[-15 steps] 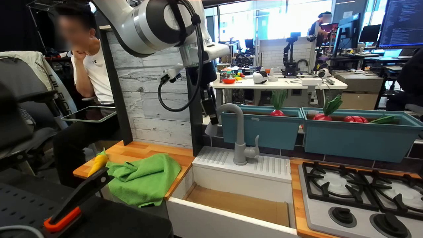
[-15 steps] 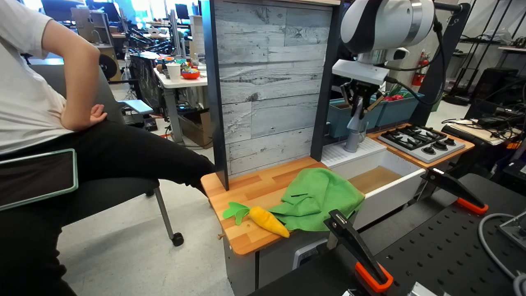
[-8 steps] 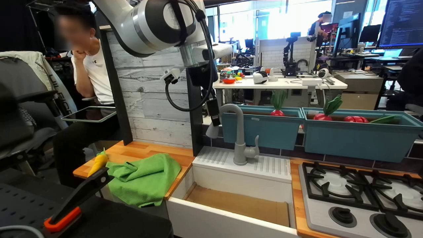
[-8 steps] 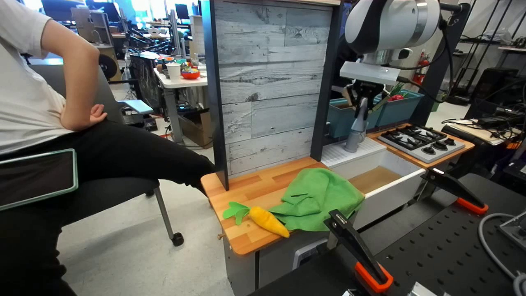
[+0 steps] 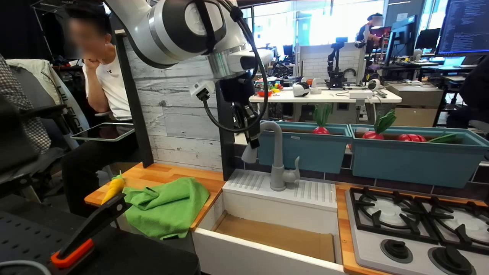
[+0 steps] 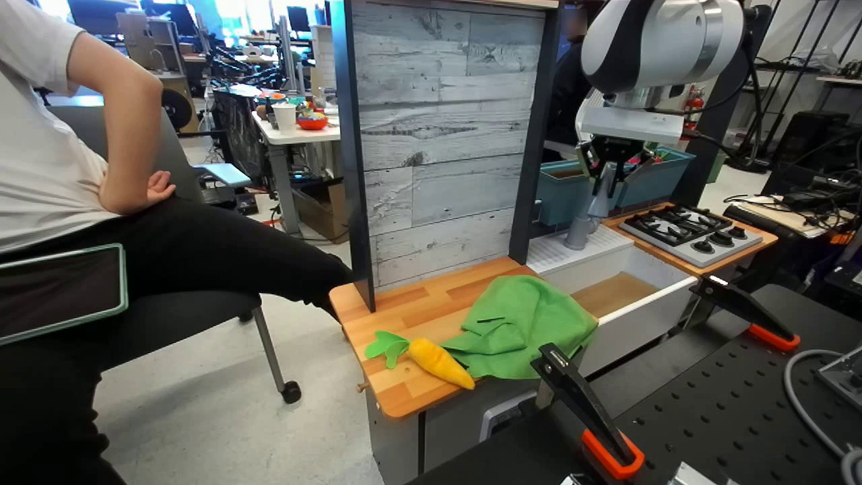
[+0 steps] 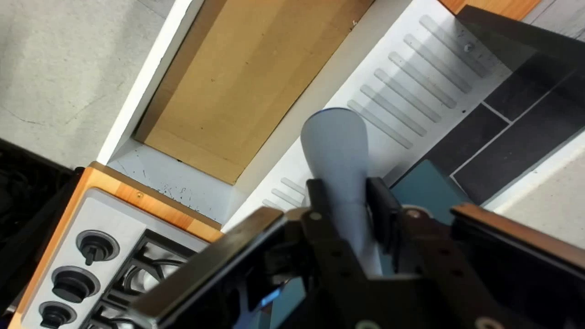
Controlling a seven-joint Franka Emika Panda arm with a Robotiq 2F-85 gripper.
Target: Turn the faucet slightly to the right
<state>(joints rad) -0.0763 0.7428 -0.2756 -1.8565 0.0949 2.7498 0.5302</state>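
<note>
Faucet [image 7: 335, 141]: I have it by the spout [image 5: 249, 154], clamped in my gripper [image 7: 346, 192]. Spout and gripper sit slightly farther right in both exterior views than a second ago; the base [image 5: 277, 181], on the ledge [image 5: 317, 193], hasn't moved, nor have cloth [image 5: 168, 206] and carrot [image 5: 114, 188].

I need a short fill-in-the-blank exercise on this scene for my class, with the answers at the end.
1. The spout of the faucet sits ____ the two fingers of the gripper.
2. The cloth near the yellow carrot is ____.
3. The wrist view shows ____ knobs on the stove.
4. The sheet lining the sink is ____.
Missing words: between; green; three; brown.
</note>
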